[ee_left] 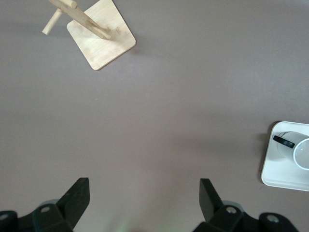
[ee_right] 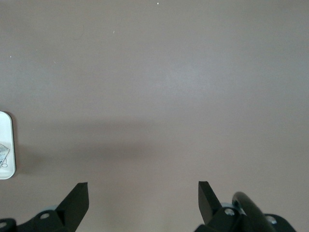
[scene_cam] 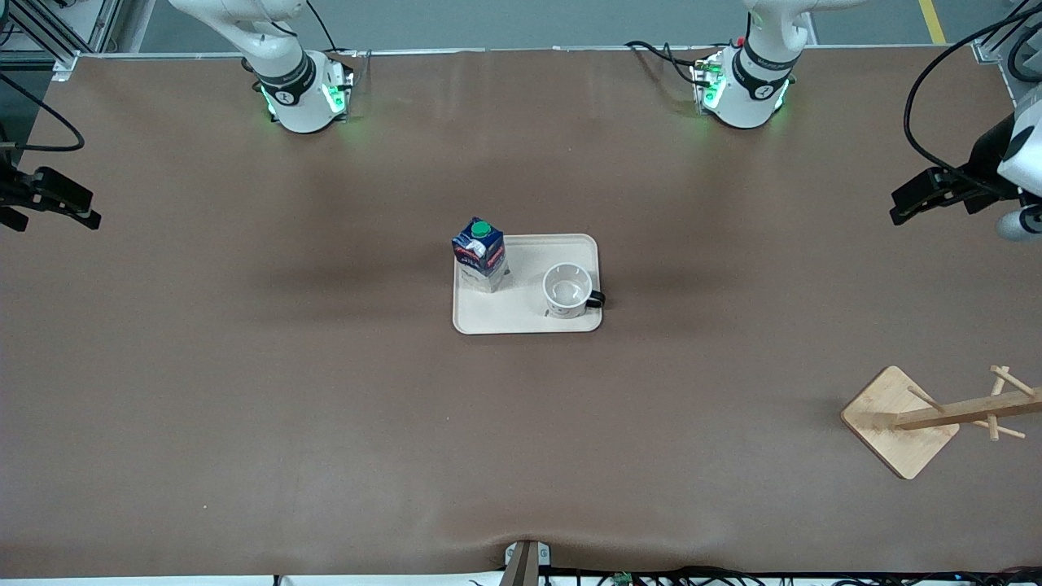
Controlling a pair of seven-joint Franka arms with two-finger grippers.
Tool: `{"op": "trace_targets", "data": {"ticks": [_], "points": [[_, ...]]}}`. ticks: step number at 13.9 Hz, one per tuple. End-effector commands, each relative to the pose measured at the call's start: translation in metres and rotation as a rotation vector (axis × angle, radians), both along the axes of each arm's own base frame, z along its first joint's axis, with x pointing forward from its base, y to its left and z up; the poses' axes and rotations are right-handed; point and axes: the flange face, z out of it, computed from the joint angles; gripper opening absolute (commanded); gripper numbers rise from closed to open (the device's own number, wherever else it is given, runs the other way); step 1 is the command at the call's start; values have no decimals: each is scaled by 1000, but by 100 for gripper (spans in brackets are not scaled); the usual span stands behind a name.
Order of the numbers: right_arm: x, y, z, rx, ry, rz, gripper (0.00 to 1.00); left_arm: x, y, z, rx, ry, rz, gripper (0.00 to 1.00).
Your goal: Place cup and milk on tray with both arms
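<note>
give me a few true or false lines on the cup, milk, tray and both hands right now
1. The milk stands upright on the tray. True.
2. The cup lies tipped over on the table. False: it is upright on the tray.
3. The left hand is open and holds nothing. True.
4. The right hand is shut on the milk. False: it is open, over bare table.
5. The wooden rack sits on the tray. False: it is on the table toward the left arm's end.

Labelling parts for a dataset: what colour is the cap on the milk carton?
Green, on the dark-blue milk; its cap shows best in the front view.
</note>
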Motion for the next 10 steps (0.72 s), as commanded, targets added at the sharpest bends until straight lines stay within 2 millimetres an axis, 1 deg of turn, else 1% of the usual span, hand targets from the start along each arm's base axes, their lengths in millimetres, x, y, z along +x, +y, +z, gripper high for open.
{"op": "trace_targets", "data": {"ticks": [1, 8, 10], "points": [[-6, -3, 5, 18, -5, -2, 100, -9, 1, 2, -11, -9, -13, 100], [-6, -5, 5, 19, -3, -6, 100, -7, 3, 2, -13, -1, -9, 100], [-6, -5, 5, 19, -3, -5, 100, -6, 7, 1, -13, 1, -3, 100]]}}
